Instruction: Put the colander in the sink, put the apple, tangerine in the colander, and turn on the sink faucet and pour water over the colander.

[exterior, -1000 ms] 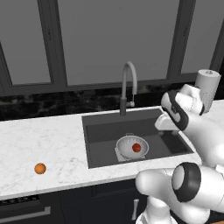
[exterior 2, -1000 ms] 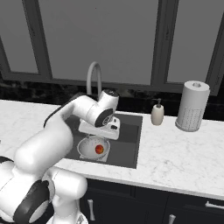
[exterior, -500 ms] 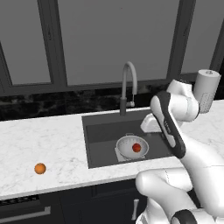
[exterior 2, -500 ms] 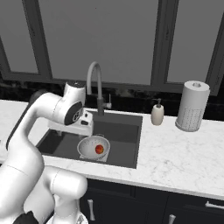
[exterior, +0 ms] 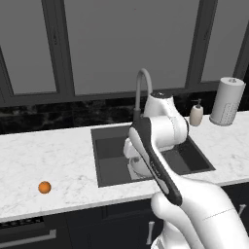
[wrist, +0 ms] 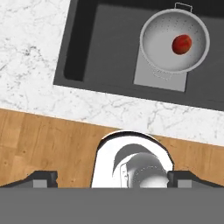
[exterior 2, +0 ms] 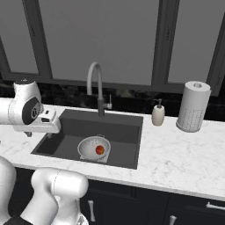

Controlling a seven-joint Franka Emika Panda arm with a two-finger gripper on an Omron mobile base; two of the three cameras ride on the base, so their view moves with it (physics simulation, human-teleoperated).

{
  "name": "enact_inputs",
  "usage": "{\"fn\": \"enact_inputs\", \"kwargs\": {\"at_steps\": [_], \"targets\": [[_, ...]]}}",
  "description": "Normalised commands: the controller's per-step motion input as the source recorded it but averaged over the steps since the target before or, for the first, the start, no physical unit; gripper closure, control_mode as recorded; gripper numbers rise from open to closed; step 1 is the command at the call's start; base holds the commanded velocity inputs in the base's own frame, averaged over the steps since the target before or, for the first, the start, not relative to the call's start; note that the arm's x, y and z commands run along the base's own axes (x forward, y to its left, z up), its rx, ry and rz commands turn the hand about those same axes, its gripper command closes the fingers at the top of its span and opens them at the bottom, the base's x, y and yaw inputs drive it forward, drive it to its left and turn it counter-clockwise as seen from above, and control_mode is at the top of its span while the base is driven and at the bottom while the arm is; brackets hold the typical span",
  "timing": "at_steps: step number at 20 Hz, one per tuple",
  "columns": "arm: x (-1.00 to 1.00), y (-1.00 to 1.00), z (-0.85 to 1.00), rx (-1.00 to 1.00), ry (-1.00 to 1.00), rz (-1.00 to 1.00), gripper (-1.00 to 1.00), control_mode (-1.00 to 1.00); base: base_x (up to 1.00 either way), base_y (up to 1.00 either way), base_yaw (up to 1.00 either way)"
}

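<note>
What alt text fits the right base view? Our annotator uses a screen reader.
A red apple sits in a metal colander inside a dark sink set in a white marble counter; the faucet arches behind, and the arm's open gripper hovers at the sink's left edge.

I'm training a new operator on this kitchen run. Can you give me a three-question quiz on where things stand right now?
1. True or false: the apple lies in the colander.
2. The tangerine rests: A) in the sink, B) on the counter, C) between the gripper jaws.
3. Fill in: the gripper's jaws are ____.

Key: 1 true; 2 B; 3 open.
</note>
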Motion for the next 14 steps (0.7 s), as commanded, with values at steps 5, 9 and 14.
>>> {"fn": "enact_inputs", "kwargs": {"at_steps": [5,9,14], "targets": [[0.0,1.0,0.0,-0.07,0.0,0.0,-1.0,-1.0,0.0,0.0,0.0],[0.0,1.0,0.0,0.0,0.0,0.0,-1.0,-1.0,0.0,0.0,0.0],[0.14,0.89,-0.01,0.0,0.0,0.0,-1.0,-1.0,0.0,0.0,0.0]]}}
